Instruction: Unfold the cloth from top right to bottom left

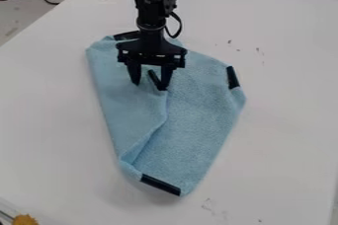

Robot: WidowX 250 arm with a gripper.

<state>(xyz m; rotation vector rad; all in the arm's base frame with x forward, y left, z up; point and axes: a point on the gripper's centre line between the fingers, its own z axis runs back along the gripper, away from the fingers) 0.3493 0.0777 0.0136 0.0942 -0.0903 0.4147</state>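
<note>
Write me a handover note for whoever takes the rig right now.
Gripper: low over the upper part of the cloth, fingers apart, with a black strip between them; whether it touches either finger, I can't tell.
Cloth: light blue, on the white table, its left side folded inward, the flap's edge running down toward the lower left.
Done: gripper is at the flap's corner.
Left: grip that corner, draw it to the bottom left, lay it flat.
</note>
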